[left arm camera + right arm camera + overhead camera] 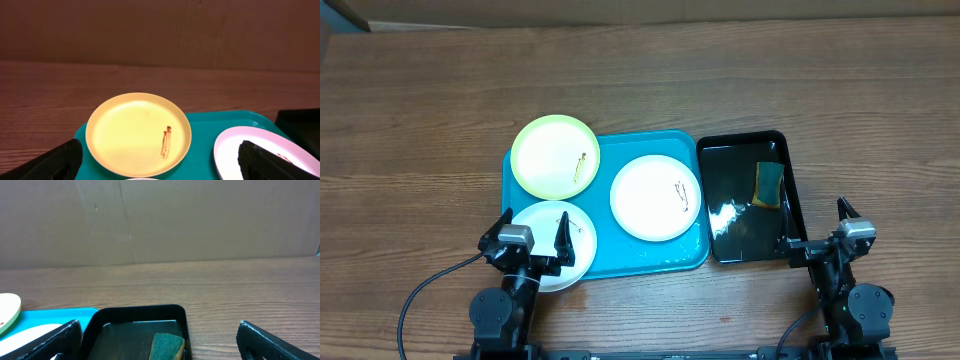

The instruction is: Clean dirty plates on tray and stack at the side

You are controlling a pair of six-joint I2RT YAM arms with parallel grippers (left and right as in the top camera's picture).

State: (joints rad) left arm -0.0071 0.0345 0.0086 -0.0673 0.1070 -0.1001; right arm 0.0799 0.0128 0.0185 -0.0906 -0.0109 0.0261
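Wood table (420, 120) carries tray (640, 255): yellow-green plate (556, 155) at far-left corner, near white plate (540, 213) overhanging near-left corner, right white plate (656, 197) by right edge. Prob. light, stiff, slick; pinch raised rims. Left gripper (533, 222) & right gripper (817, 225): jaws wide, empty.

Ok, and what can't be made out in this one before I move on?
- Near white plate: overhead, partly covered by the left gripper; left wrist view cuts it at the bottom edge.
- Other white plate: left wrist, cut by the frame and a finger.
- Sponge: right wrist, lower part cut off.
- Plate smudges: too small to identify anywhere.
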